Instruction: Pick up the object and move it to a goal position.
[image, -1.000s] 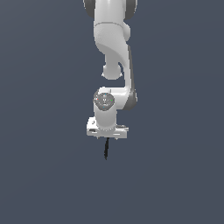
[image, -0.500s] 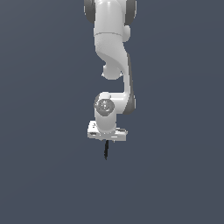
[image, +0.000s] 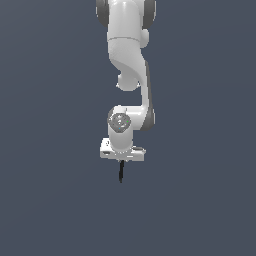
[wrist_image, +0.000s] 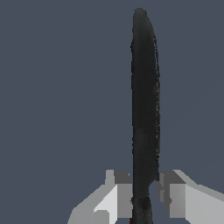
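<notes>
The object (image: 121, 172) is a thin black stick that lies flat on the ground, sticking out from under the white gripper (image: 122, 161) in the exterior view, near the middle of the picture. In the wrist view the same object (wrist_image: 144, 100) runs as a long dark blade away from the camera, with a trace of red at its near end. The gripper (wrist_image: 144, 192) is shut on the object, one grey finger (wrist_image: 119, 190) pressed against each side of it. The stick still lies on the flat grey ground, touching nothing else.
The white arm (image: 131, 65) comes down from the upper edge of the exterior view. Around it lies only plain dark grey-blue ground, with no other objects, containers or edges in sight.
The arm with the black stick has hardly moved in the exterior view over the last second. The grip on the stick is new.
</notes>
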